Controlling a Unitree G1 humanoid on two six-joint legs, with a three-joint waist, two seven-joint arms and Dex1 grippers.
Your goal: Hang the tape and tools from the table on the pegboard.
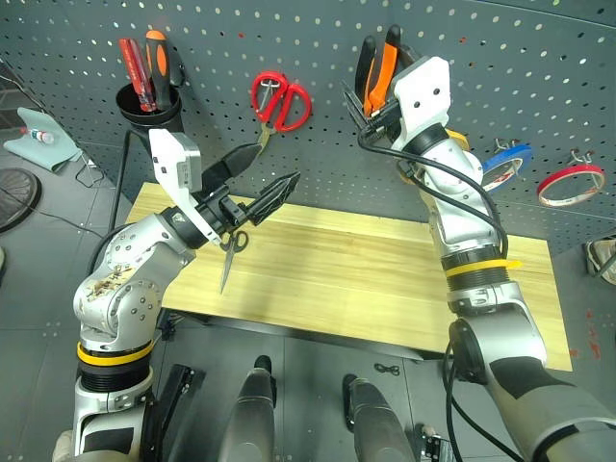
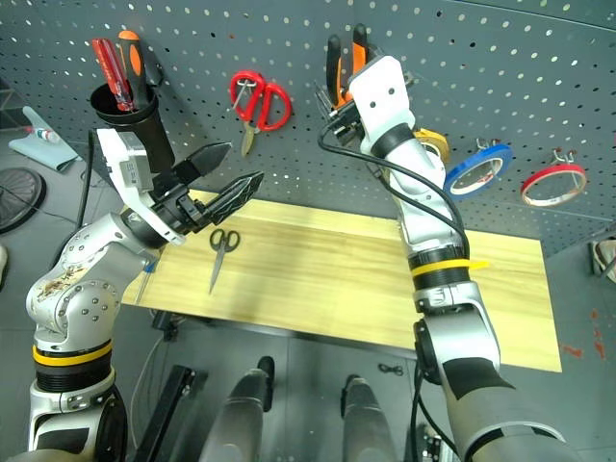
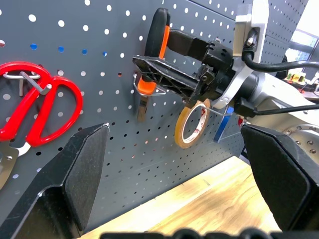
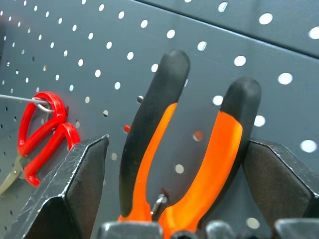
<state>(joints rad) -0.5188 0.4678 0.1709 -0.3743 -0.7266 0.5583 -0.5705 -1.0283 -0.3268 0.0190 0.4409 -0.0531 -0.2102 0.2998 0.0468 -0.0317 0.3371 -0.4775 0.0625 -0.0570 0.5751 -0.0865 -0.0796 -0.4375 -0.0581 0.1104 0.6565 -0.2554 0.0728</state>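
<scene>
The left tool [image 1: 258,179] hangs over the left end of the surface [image 1: 366,279] with its two black fingers spread wide and nothing between them. The small black-handled scissors [image 1: 231,252] lie flat on the planks just beneath and a little toward the robot from it, handles toward the pegboard [image 1: 318,48] and blades running back toward the near edge. That long axis lies roughly across the way the fingers point, so the coming move looks to turn on dropping the left tool down and lining it up with the handles. The left arm is much the nearer one. Around the scissors the planks are bare but for a blue screwdriver to the left, with the near edge close behind the blade tips.

Further right on the board hang the red-handled scissors [image 1: 280,101], then the pliers [image 1: 376,69], handles up, on a hook [image 3: 142,88]. The right tool [image 3: 172,64] stands at them with its fingers wide, one on each side of the handles and apart from them in the wrist view, so it seems to have let go. Past it sit a yellow roll [image 3: 192,123], the blue tape [image 1: 507,164] and a red roll [image 1: 570,183], each on its own hook
</scene>
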